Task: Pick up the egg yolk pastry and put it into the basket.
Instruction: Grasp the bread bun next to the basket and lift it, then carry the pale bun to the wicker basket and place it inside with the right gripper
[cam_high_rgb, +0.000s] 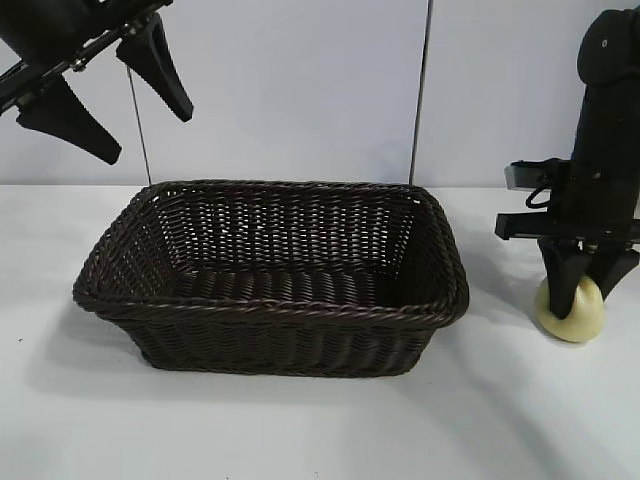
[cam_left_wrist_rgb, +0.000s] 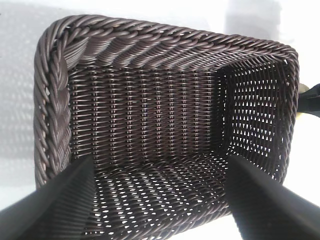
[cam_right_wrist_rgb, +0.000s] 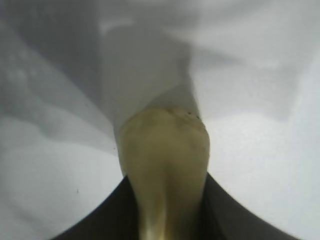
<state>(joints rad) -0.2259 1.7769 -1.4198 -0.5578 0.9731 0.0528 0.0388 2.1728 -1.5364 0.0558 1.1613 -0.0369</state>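
Observation:
The egg yolk pastry (cam_high_rgb: 572, 310), a small pale-yellow ball, rests on the white table to the right of the basket (cam_high_rgb: 270, 305). My right gripper (cam_high_rgb: 583, 290) points straight down over it, its two black fingers pressed against its sides. In the right wrist view the pastry (cam_right_wrist_rgb: 165, 150) is pinched narrow between the fingers of the right gripper (cam_right_wrist_rgb: 165, 200). The dark brown wicker basket (cam_left_wrist_rgb: 165, 42) holds nothing. My left gripper (cam_high_rgb: 148, 135) hangs open high above the basket's left end, and in its own view the left gripper (cam_left_wrist_rgb: 160, 165) looks down into the basket.
A white table (cam_high_rgb: 320, 430) carries everything. A pale wall (cam_high_rgb: 300, 90) with a thin vertical seam stands behind it. The basket's right rim (cam_high_rgb: 455, 290) lies a short way left of the pastry.

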